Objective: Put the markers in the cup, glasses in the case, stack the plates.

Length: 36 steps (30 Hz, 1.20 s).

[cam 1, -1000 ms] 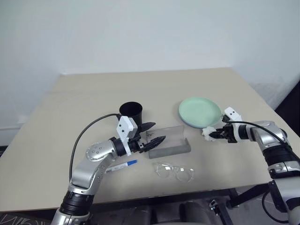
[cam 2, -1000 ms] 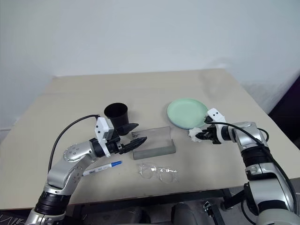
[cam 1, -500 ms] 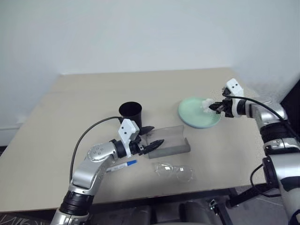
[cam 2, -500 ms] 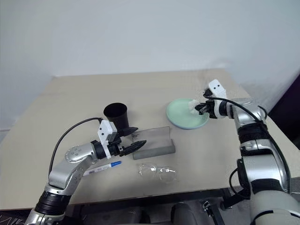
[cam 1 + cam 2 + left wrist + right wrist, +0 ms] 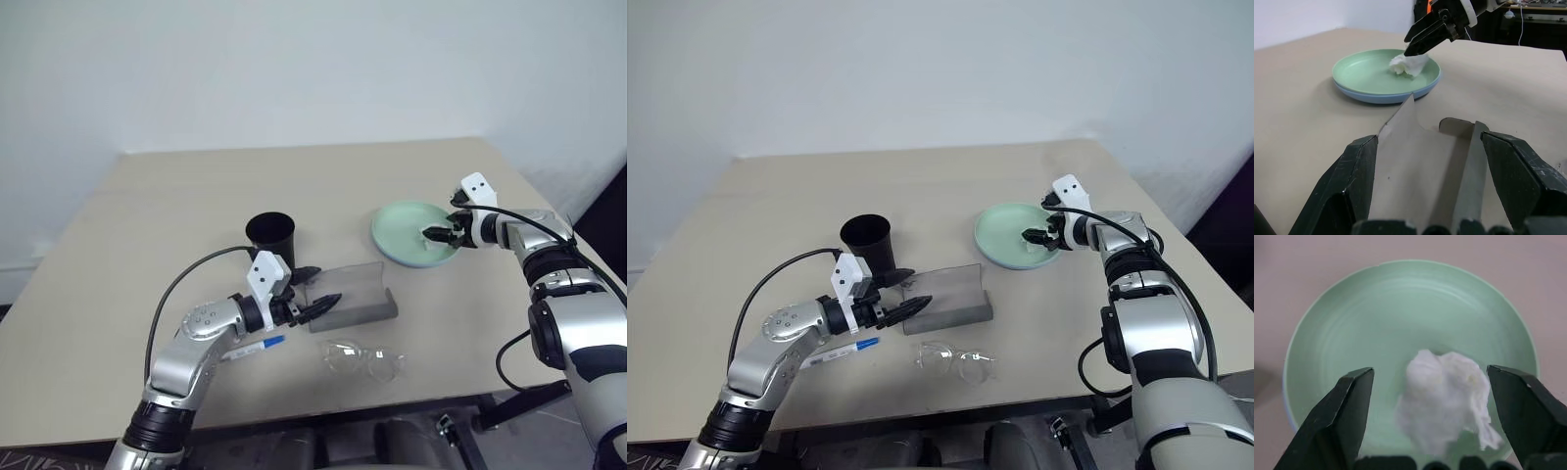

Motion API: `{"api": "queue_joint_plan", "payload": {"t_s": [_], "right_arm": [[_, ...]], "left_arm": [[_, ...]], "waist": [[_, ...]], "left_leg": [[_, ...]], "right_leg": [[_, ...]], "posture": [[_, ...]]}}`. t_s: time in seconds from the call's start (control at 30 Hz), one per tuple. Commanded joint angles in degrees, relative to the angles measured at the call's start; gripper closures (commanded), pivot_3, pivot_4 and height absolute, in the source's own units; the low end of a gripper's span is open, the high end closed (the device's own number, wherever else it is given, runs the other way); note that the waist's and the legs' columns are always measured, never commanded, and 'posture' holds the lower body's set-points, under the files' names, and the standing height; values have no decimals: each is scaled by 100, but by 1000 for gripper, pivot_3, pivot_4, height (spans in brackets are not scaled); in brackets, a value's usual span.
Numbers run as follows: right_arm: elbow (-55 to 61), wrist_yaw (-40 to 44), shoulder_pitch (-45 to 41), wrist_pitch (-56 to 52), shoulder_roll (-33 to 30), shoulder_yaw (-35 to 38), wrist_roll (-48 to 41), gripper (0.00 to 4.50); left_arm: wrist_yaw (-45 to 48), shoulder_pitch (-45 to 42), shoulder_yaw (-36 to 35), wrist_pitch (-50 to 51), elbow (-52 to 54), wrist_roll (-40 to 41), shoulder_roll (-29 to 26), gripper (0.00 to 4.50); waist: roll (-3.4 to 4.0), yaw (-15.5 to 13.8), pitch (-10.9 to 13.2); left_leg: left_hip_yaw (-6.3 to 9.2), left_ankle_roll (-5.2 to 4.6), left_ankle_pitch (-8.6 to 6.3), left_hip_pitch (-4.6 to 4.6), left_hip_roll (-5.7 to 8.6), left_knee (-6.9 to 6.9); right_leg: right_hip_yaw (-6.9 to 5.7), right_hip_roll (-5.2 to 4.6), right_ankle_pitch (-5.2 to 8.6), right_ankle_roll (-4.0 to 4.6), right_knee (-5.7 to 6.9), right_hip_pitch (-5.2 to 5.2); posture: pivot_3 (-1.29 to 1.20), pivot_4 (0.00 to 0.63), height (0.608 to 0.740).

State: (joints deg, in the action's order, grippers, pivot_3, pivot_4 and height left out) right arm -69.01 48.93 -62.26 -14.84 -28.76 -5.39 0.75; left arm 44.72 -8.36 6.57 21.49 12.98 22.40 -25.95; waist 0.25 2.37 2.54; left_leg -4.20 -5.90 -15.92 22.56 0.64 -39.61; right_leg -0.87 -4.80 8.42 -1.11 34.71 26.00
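Right gripper (image 5: 1420, 465) spread wide over crumpled tissue (image 5: 1447, 401) lying loose in mint green plate (image 5: 1352, 328). Left gripper (image 5: 315, 288) likewise agape, nearer grey case (image 5: 355, 296); glasses (image 5: 362, 358) just beside case, long axes roughly parallel.

I can read no text, label, brand, number or sign anywhere in these views. The marker (image 5: 253, 348) lying just beside my left arm has some dark printing on its white barrel, but it is too small for me to make out.
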Motion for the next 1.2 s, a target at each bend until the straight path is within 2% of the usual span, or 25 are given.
{"api": "queue_joint_plan", "payload": {"t_s": [0.03, 0.13, 0.27, 0.4, 0.47, 0.6, 0.83, 1.2], "right_arm": [[173, 185, -87, 212, -151, 112, 15, 693], [641, 954, 138, 576, -241, 229, -251, 693], [1983, 2199, 838, 680, -429, 328, -718, 693], [3498, 2898, 1769, 631, -678, 313, -1077, 693], [3898, 2996, 2028, 521, -740, 315, -1170, 693], [4918, 3586, 2726, -139, -952, 199, -1617, 693], [5397, 3719, 3106, -792, -1071, 228, -1956, 693], [5936, 3276, 3620, -895, -1062, 236, -2039, 693]], "left_arm": [[-7, -43, -133, -10, 284, 48, -58, 938], [97, -30, -227, 33, 349, 109, -207, 938], [509, -70, -243, 139, 502, 313, -518, 938], [1129, -352, -13, 147, 421, 271, -899, 938], [1309, -459, 63, 138, 356, 251, -983, 938], [2053, -917, 545, 104, 143, 92, -1214, 938], [2914, -1837, 1521, -169, -599, -485, -1060, 938], [3726, -3053, 2502, -696, -2097, -1291, -213, 938]], "waist": [[0, 21, 0], [0, 28, 0], [0, 27, 0], [0, 11, 0], [0, 17, 0], [-1, 18, 0], [-2, 18, 2], [-10, -106, 4]], "left_leg": [[1, 1, 0, -1, 0, 0], [1, 1, 0, -3, 0, -1], [6, -1, 0, -6, -1, -1], [9, -1, -1, -4, -1, -2], [12, 0, -2, -5, -1, -7], [6, 19, -12, -6, -2, -17], [0, 17, -10, -8, -8, -32], [-2, 4, -6, -1, -8, -35]], "right_leg": [[-1, 0, 1, -1, 0, -2], [0, 0, 1, -3, 0, -4], [-1, 2, 1, -5, 0, -7], [-3, 1, 1, -6, 0, -8], [-8, -1, 3, -5, 0, -12], [-6, -3, 3, -6, 0, -13], [-7, -2, 2, -8, 2, -16], [-5, -1, 2, -9, 2, -9]], "posture": [[0, 0, 740], [0, 0, 740], [0, 0, 740], [0, 0, 740], [0, 0, 740], [0, 0, 740], [0, 0, 740], [0, 0, 740]]}}
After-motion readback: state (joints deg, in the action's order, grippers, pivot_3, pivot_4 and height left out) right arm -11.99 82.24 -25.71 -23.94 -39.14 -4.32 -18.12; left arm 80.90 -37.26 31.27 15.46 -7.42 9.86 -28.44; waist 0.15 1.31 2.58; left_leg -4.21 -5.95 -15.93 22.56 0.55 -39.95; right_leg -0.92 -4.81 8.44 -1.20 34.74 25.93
